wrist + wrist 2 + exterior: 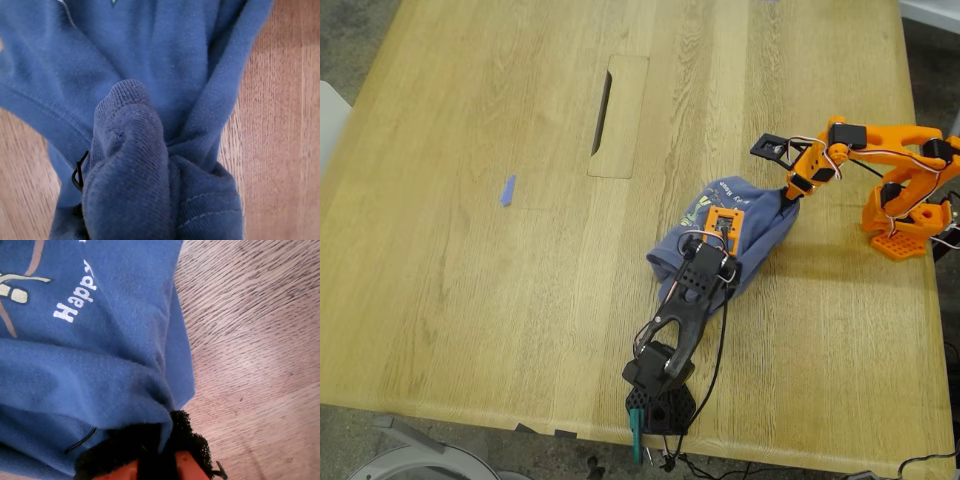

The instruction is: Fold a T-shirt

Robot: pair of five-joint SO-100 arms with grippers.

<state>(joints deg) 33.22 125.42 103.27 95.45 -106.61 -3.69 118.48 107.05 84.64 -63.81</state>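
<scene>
The slate-blue T-shirt (760,235) lies crumpled in a heap on the wooden table, toward the exterior view's right, its print (705,207) facing up. My first gripper (719,240), on the black arm, sits on the heap's near side. In the first wrist view a tight bunch of T-shirt (130,165) covers its jaws, so they are hidden. My second gripper (788,196), on the orange arm, is shut on the T-shirt's far right edge. There the T-shirt (100,365) drapes over its black pad (150,445), beside the word "Happy" (75,297).
A small blue scrap of tape (508,190) lies toward the exterior view's left. An inset panel with a slot (618,115) is set in the table's (470,300) far middle. The black arm's base (660,395) is clamped at the near edge; the orange base (900,228) stands at the right.
</scene>
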